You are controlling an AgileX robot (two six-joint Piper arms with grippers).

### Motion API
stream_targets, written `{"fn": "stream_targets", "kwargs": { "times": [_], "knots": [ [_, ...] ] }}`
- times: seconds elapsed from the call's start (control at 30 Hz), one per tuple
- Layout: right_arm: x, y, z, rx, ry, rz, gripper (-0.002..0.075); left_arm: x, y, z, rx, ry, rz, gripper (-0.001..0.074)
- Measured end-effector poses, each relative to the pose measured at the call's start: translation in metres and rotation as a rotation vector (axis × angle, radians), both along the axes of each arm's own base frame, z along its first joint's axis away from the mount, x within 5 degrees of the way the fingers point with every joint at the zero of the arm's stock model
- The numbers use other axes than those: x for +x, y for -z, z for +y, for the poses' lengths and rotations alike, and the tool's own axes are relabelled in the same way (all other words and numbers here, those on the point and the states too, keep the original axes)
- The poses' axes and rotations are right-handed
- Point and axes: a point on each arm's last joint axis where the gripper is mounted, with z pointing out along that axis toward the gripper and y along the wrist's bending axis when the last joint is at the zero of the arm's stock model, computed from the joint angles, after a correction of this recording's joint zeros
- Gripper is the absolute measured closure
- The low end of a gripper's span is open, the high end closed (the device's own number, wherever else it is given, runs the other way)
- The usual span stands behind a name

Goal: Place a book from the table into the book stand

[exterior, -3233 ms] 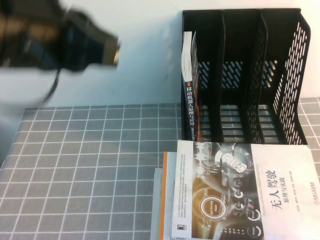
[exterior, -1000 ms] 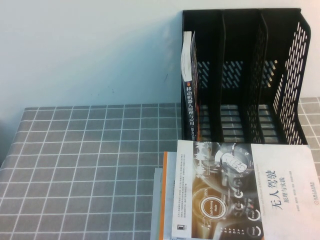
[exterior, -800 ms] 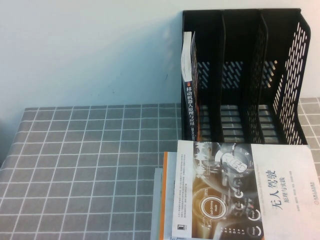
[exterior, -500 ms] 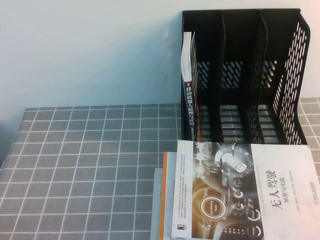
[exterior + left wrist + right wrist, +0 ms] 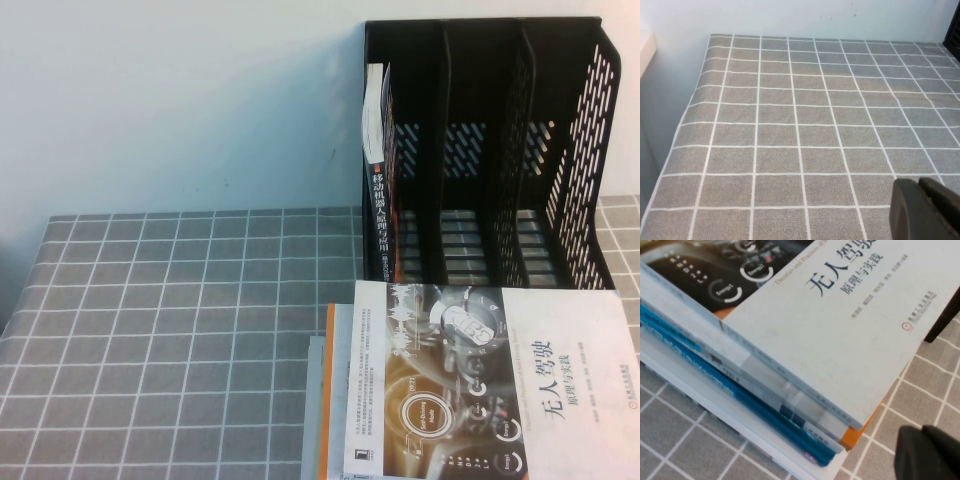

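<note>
The dark navy book (image 5: pixel 381 210) stands upright in the leftmost compartment of the black book stand (image 5: pixel 580 150), spine with white text facing out. The stand rests at the back right of the grid-cloth table (image 5: pixel 180 330). Neither arm shows in the high view. My left gripper (image 5: pixel 919 184) is shut and empty above bare cloth in the left wrist view. My right gripper (image 5: pixel 921 432) is shut and empty, just off a corner of the white-and-grey book (image 5: pixel 840 330).
A stack of books lies in front of the stand, the white-and-grey dial book (image 5: pixel 490 380) on top, with an orange book (image 5: pixel 860 432) and a blue book (image 5: pixel 765 410) beneath. The stand's other two compartments hold nothing. The table's left edge (image 5: pixel 685 115) drops off.
The blurred left arm that filled the upper left of the high view 3.2 s ago has left that view. Nothing has moved in the last second.
</note>
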Motion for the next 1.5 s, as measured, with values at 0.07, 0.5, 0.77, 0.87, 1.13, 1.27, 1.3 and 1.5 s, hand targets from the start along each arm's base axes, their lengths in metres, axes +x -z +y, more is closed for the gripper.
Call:
{"fn": "stream_targets", "kwargs": {
  "times": [0.07,0.5,0.77,0.87,1.13,1.27,1.3,1.5],
  "knots": [
    [0.0,0.0,0.0,0.0,0.0,0.0,0.0729,0.0,0.0,0.0,0.0,0.0,0.0,0.0737],
    [0.0,0.001,0.0,0.007,0.005,-0.006,0.0729,0.0,0.0,0.0,0.002,0.0,0.0,0.0737],
    [-0.003,0.014,-0.019,0.011,0.241,-0.269,0.0729,0.0,0.0,0.0,0.002,-0.001,0.0,0.0737],
    [-0.008,0.023,-0.027,-0.007,0.318,-0.419,0.0729,0.0,0.0,0.0,0.002,-0.001,0.0,0.0737],
    [-0.018,0.06,-0.035,0.064,0.479,-0.443,0.0729,0.0,0.0,0.0,0.002,-0.001,0.001,0.0738],
    [-0.021,0.068,-0.038,0.04,0.538,-0.356,0.0729,0.0,0.0,0.0,0.002,-0.001,0.002,0.0738],
    [-0.021,0.069,-0.039,0.039,0.544,-0.35,0.0729,0.0,0.0,0.0,0.002,-0.001,0.002,0.0738],
    [-0.022,0.069,-0.039,0.04,0.551,-0.344,0.0729,0.0,0.0,0.0,0.002,-0.001,0.003,0.0738]
  ]
}}
